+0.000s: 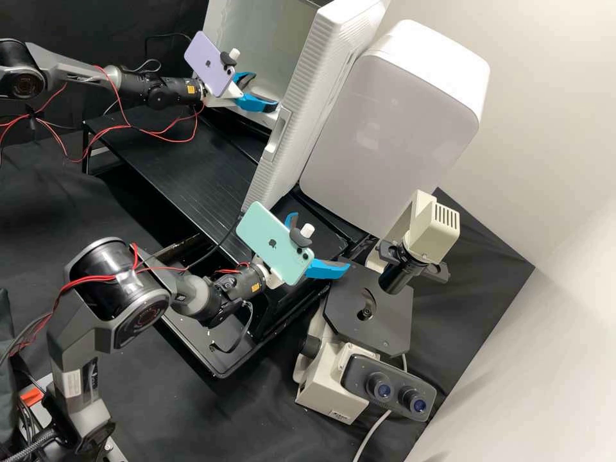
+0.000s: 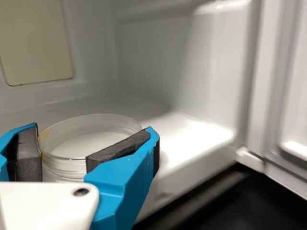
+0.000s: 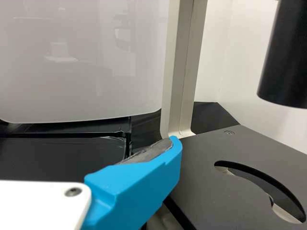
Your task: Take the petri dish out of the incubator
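**Petri dish on the incubator floor, between my left fingers**

The incubator (image 1: 398, 122) stands with its white door (image 1: 308, 96) swung open, and my left gripper (image 1: 262, 91) is inside the opening. On the white floor of the chamber, close to the front edge, sits the petri dish (image 2: 88, 143). It is round, shallow and of clear plastic, and it stands flat and upright. Through its wall I see a pale bottom with a little yellow tint at the rim. If there is any medium inside, I cannot tell.

My left fingers (image 2: 117, 149) stand one at each side of the dish. The dark pads lie against its wall, so I am pinching the dish while it rests on the floor. On the back wall of the chamber is a beige panel (image 2: 33, 40).

My right gripper (image 1: 321, 247) is low in front of the incubator, just beside the microscope (image 1: 359, 359). Its fingers are spread wide and hold nothing. One blue finger (image 3: 144, 182) hangs at the edge of the black microscope stage (image 3: 230, 148), which has a long slot in it. A black cylinder (image 3: 285, 52) hangs above the stage.

The incubator sits on a raised black stand (image 1: 192, 173), and the stand rests on the black cloth.
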Available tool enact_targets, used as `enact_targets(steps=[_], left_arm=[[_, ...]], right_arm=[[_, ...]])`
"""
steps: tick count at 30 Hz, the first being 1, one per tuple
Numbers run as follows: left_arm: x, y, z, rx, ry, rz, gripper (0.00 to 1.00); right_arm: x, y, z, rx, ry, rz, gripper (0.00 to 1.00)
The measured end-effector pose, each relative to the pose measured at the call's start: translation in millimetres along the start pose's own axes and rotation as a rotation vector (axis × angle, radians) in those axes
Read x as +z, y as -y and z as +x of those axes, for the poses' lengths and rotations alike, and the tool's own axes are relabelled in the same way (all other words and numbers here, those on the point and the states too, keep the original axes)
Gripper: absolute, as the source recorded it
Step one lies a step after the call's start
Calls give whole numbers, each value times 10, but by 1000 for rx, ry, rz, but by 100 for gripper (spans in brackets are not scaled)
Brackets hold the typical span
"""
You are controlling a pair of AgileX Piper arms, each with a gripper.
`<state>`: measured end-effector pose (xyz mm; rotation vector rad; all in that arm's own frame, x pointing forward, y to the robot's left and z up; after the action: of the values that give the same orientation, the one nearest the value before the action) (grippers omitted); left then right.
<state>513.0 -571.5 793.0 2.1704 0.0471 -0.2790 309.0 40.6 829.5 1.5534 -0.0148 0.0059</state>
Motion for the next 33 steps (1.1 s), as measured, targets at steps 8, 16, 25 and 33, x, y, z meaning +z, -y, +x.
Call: enact_targets(steps=[8,16,25,33], left_arm=[[34,-106,-227,-11,13,11,0],[44,-153,-255,10,18,9,0],[39,-121,-271,9,19,8,0],[46,-94,-439,0,29,31,0]], right_arm=[[0,0,0,0,0,0,100],[0,0,0,0,0,0,100],[0,0,0,0,0,0,100],[0,0,0,0,0,0,100]])
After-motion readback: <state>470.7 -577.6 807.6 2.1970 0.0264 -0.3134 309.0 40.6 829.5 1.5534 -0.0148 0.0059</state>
